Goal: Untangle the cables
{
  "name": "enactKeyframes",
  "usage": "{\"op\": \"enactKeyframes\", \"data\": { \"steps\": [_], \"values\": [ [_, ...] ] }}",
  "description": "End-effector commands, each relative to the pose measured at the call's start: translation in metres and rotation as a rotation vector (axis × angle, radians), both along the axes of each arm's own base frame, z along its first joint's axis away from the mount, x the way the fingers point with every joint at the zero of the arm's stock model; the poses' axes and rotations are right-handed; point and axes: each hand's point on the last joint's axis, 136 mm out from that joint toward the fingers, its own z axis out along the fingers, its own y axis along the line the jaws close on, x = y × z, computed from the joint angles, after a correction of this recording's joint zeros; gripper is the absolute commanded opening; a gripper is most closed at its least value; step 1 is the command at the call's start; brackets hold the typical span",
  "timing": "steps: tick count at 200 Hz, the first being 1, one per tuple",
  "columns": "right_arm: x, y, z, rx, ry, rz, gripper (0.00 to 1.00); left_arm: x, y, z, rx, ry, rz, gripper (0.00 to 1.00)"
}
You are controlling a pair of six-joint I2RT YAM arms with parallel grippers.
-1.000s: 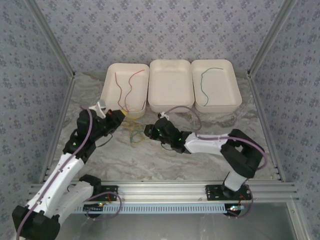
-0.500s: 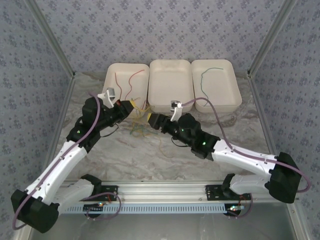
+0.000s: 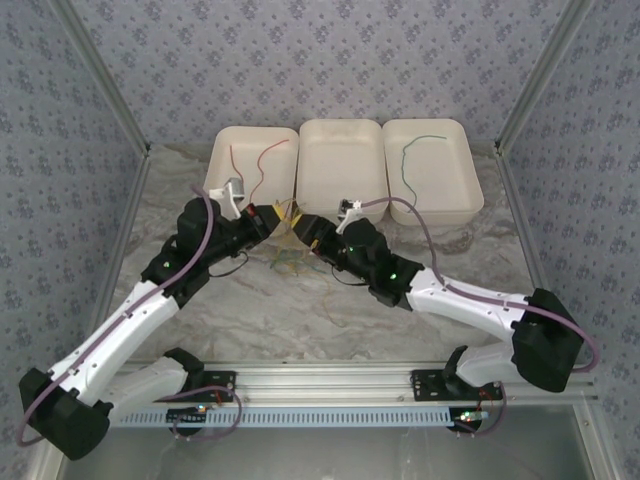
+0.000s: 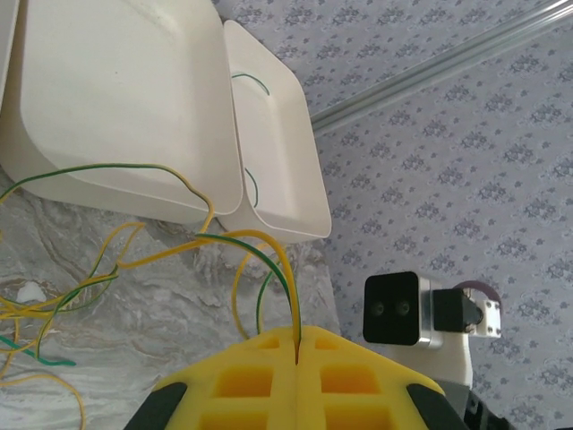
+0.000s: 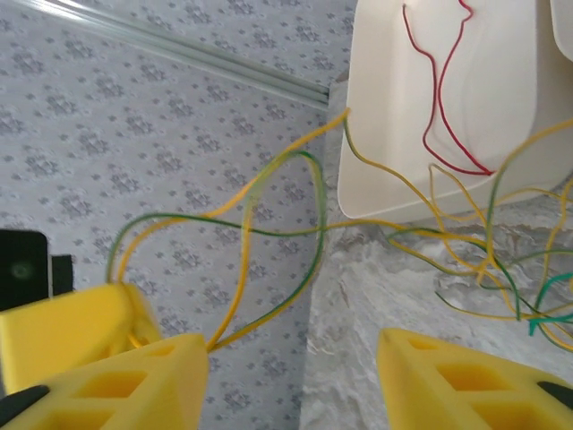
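Patterned grey-blue walls (image 3: pixel 330 60) enclosed the cell on three sides, with slanting metal frame posts (image 3: pixel 105 80) at the far corners.

1. Counter (image 3: pixel 300 320), marbled grey. The widest bare stretch lay between the arms and the near rail (image 3: pixel 330 380). Narrower strips ran along both side edges.
2. Left arm (image 3: pixel 130 315) and right arm (image 3: pixel 470 305), white and black, reached inward from the near edge and met in front of the trays.
3. Three white trays stood side by side along the far edge, their rims touching: left tray (image 3: pixel 282 195), middle tray (image 3: pixel 342 170) with plain floor showing, right tray (image 3: pixel 445 185).
4. Left tool (image 4: pixel 296 345), yellow fingers pressed together, pinched one yellow and one green strand rising from the tangle. It stood just before the left tray's near rim.
5. Right tool (image 5: pixel 291 376), jaws standing apart with nothing between them, sat just beside the left tool. Looped strands passed close by one finger (image 5: pixel 134 376).
6. Cables:
   - Tangle of yellow and green cables (image 3: pixel 285 260) lay on the counter below both tools and before the left and middle trays.
   - Red cables (image 3: pixel 262 165) lay inside the left tray.
   - Green cable (image 3: pixel 408 170) lay inside the right tray, well apart from the tangle.
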Motion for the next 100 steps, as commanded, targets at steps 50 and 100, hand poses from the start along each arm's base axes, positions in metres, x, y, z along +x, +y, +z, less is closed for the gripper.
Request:
{"op": "enactKeyframes", "data": {
  "steps": [50, 100],
  "values": [
    [0.018, -0.022, 0.036, 0.074, -0.002, -0.094, 0.3, -0.005, -0.012, 0.002, -0.01, -0.047, -0.015, 0.0],
    [0.019, -0.019, 0.051, 0.072, -0.01, -0.07, 0.34, -0.006, -0.016, -0.006, -0.018, -0.039, -0.017, 0.0]
  ]
}}
